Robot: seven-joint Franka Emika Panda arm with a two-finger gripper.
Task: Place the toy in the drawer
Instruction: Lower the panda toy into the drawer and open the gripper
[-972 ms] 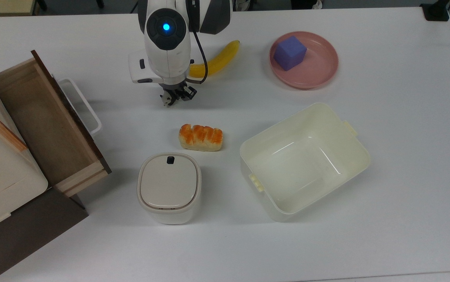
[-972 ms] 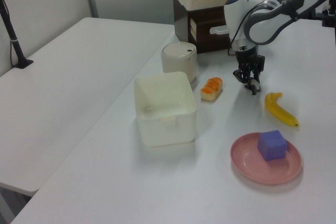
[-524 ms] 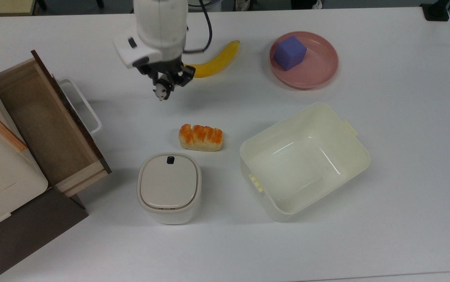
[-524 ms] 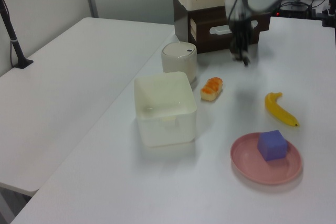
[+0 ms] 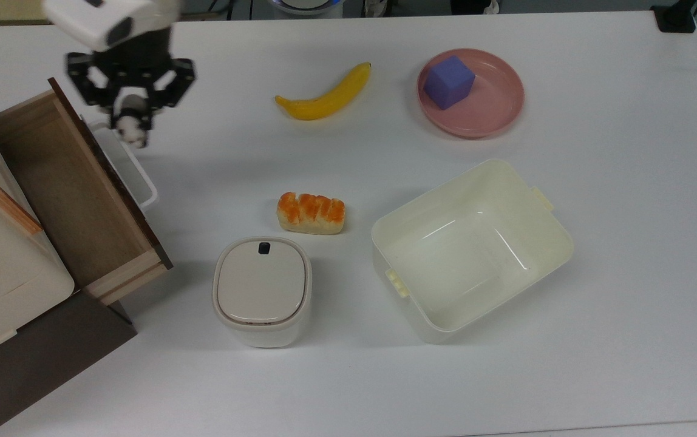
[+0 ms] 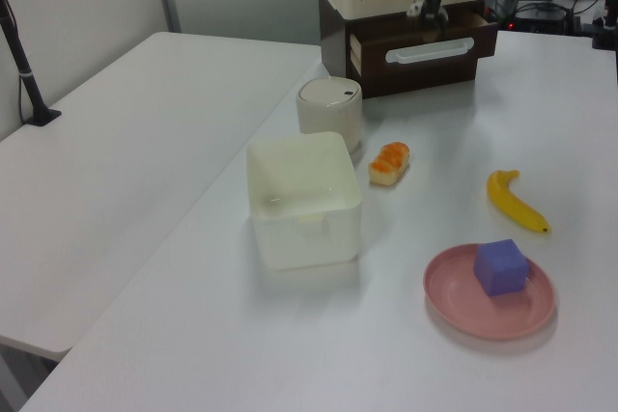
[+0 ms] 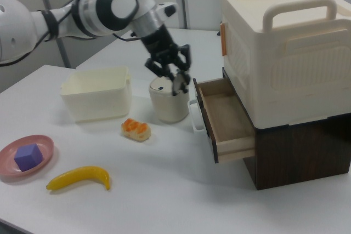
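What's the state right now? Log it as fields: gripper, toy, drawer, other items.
gripper: raised, over the drawer's white handle in the top view, shut on the toy
toy: panda held in the fingers, off the table, not yet in the drawer
drawer: pulled open, nothing seen inside
other items: banana; purple cube on pink plate; bread; lidded bin; empty cream tub

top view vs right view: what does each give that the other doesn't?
Top view alone: the gripper with the toy above the drawer's white handle, short of the cavity, plus the bin's lid from above. Right view alone: the cream handled case stacked over the drawer, and the arm's upper links. Both: open empty drawer, toy held aloft, banana, bread, tub, cube on pink plate.
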